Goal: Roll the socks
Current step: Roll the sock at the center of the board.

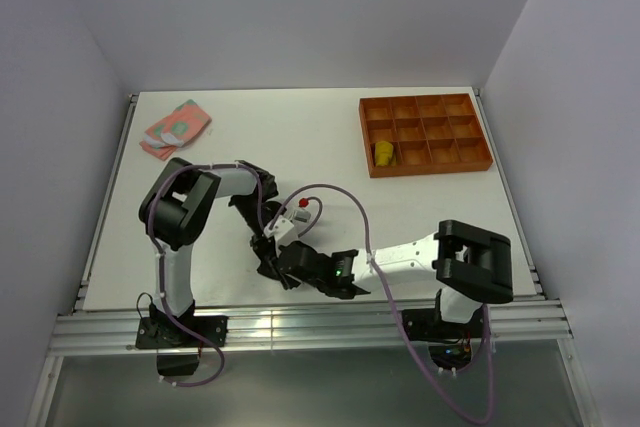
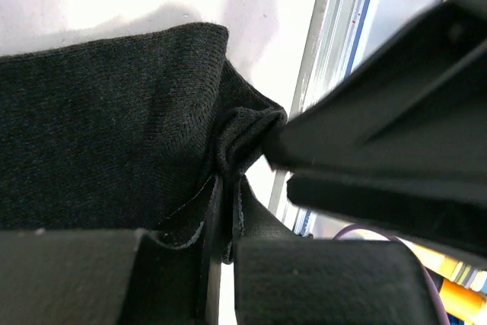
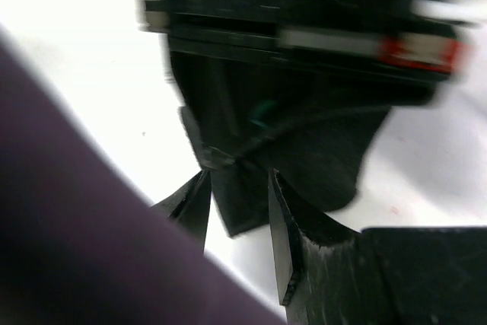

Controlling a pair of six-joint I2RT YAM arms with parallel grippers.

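- Top view: the left gripper (image 1: 270,250) and the right gripper (image 1: 288,269) met near the table's (image 1: 300,147) front edge, covering the black sock (image 2: 106,142). The pink sock (image 1: 175,127) lay at the far left, and the yellow sock (image 1: 383,153) sat in the orange tray (image 1: 445,152).
- Left wrist view: the left claw was clamped on a fold at the black sock's edge, which looked like the start of its roll.
- Right wrist view: the right fingers (image 3: 281,241) straddled the sock's end, half apart, and no grip could be confirmed. The next move probably called for pinching the fabric and turning it over itself.
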